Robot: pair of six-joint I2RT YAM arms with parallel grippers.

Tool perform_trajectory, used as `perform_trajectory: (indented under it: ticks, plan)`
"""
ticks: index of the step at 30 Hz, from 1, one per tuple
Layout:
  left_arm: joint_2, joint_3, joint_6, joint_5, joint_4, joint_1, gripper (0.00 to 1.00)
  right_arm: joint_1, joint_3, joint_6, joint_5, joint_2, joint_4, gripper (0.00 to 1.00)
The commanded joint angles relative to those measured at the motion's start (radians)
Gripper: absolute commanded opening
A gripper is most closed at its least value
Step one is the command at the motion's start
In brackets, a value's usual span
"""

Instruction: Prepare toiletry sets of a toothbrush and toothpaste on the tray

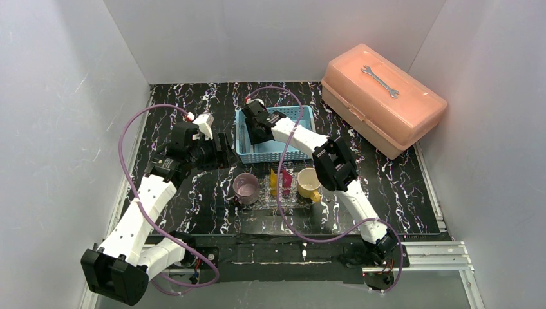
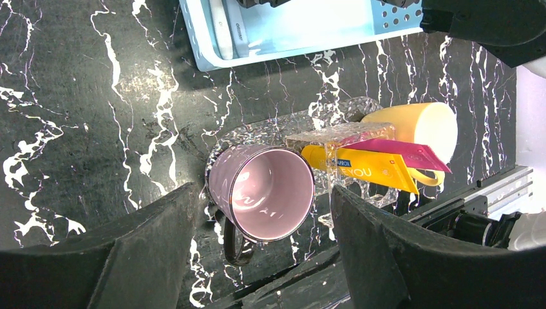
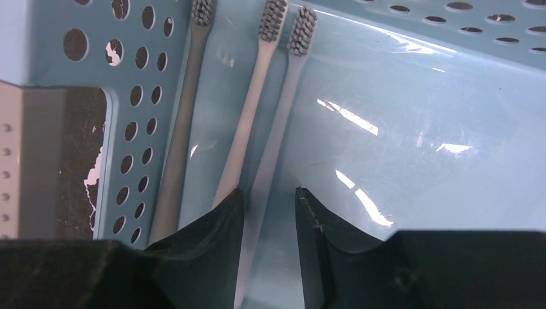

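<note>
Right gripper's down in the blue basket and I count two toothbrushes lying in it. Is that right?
Not quite. The right gripper is down in the blue basket, but three toothbrushes lie in it, not two. The right wrist view shows all three side by side.

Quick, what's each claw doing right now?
Left gripper: open, holding nothing.
Right gripper: partly open astride a toothbrush in the basket, not yet clamped.
</note>
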Motion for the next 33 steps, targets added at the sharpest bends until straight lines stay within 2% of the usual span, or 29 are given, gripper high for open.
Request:
perform_trajectory:
  ticks: [1, 7, 17, 19, 24, 33]
  plan:
    - [0.000, 0.004, 0.012, -0.002, -0.018, -0.001, 0.74, -0.004, 0.042, 0.006, -0.004, 0.022, 0.018, 0.42]
    - [0.000, 0.002, 0.014, -0.002, -0.018, 0.001, 0.74, -0.004, 0.043, -0.011, 0.025, 0.043, -0.011, 0.40]
    - [-0.001, 0.002, 0.012, 0.001, -0.018, 0.006, 0.74, -0.005, 0.018, -0.035, 0.060, 0.037, -0.037, 0.26]
    - [-0.001, 0.003, 0.012, 0.001, -0.018, 0.006, 0.74, -0.006, 0.007, -0.038, 0.053, 0.032, -0.036, 0.22]
    - [-0.003, 0.002, 0.012, 0.002, -0.018, 0.006, 0.74, -0.008, -0.029, -0.037, 0.020, 0.014, -0.024, 0.01]
    - [-0.007, 0.002, 0.012, 0.001, -0.018, 0.007, 0.74, -0.008, -0.052, -0.044, 0.022, -0.036, -0.007, 0.01]
